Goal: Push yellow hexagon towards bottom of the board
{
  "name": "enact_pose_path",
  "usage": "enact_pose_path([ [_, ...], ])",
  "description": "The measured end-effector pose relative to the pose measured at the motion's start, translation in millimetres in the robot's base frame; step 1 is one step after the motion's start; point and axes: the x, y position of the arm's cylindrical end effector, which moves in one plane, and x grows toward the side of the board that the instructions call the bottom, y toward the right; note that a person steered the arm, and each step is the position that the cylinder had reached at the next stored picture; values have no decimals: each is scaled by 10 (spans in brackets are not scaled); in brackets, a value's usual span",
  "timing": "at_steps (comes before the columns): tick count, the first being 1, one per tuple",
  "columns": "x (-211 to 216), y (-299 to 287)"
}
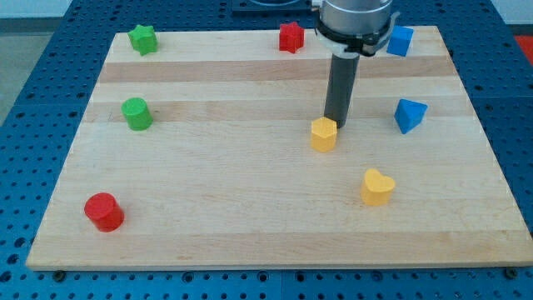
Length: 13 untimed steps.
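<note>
The yellow hexagon (324, 133) sits on the wooden board (250, 200), right of centre. My tip (337, 124) is just above and to the right of it in the view, touching or almost touching its upper right edge. The dark rod rises straight up from there to the arm's grey wrist at the view's top.
A yellow heart (377, 187) lies below right of the hexagon. A blue triangle-like block (409, 114) and a blue block (400, 41) are at the right. A red star (291, 37), green star (143, 39), green cylinder (136, 113) and red cylinder (104, 211) lie elsewhere.
</note>
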Motion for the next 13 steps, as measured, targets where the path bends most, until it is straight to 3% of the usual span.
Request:
enact_pose_path([
  [5, 756, -353],
  [8, 574, -392],
  [13, 743, -708],
])
